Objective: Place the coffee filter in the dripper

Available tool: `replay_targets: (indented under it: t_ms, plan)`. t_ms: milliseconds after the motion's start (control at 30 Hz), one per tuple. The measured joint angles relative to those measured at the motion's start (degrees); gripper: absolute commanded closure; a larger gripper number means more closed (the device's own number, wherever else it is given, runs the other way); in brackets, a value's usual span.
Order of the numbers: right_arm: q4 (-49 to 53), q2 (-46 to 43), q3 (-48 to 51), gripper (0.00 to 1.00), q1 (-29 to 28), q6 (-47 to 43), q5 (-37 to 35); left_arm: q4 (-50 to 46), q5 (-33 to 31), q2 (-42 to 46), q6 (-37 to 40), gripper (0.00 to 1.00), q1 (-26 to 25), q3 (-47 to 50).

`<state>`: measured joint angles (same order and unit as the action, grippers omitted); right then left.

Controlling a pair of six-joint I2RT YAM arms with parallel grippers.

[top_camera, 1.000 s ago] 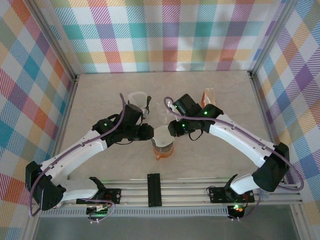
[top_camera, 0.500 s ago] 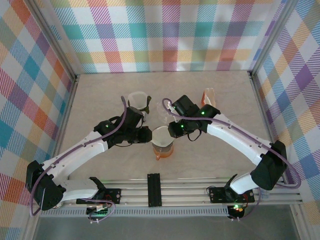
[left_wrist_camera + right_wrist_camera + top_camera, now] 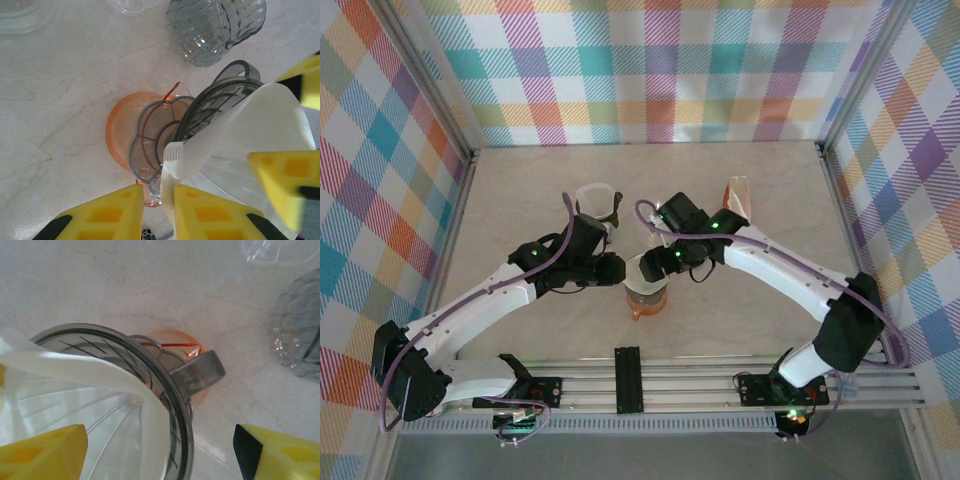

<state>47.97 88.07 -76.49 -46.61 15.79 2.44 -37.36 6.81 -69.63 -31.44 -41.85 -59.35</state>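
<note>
**Filter seated in the dripper, right jaws spread**

In the top view, just below centre frame, the coffee filter [image 3: 644,269] sits as a white cone inside the dripper [image 3: 646,287], which stands on the orange carafe [image 3: 645,305]; the left gripper [image 3: 612,268] is at its left and the right gripper [image 3: 658,262] at its upper right

In the left wrist view the left gripper [image 3: 157,200], at the bottom edge, has its yellow fingers [image 3: 100,217] close together with the filter's [image 3: 250,130] seam edge running down between them; whether they pinch the paper I cannot tell; the smoke-grey dripper [image 3: 200,107] is right of centre, and a ribbed glass vessel [image 3: 210,25] lies apart on the table [image 3: 60,90] at the top

In the right wrist view the right gripper [image 3: 155,440] is released, jaws wide, one finger over the filter [image 3: 75,367] at lower left, the other outside the dripper's rim [image 3: 150,360] at lower right
</note>
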Motion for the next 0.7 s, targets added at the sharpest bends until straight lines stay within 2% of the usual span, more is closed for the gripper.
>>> replay_targets:
  t_ms: [600,700]
  plan:
    - [0.11,7.69,-0.02,0.22,-1.75,-1.68,-4.44,0.07,0.02,0.0,0.0,0.77,0.0,0.09]
    - [0.11,7.89,-0.02,0.22,-1.86,-1.68,-5.11,0.07,0.0,0.0,-0.07,0.74,0.0,0.09]
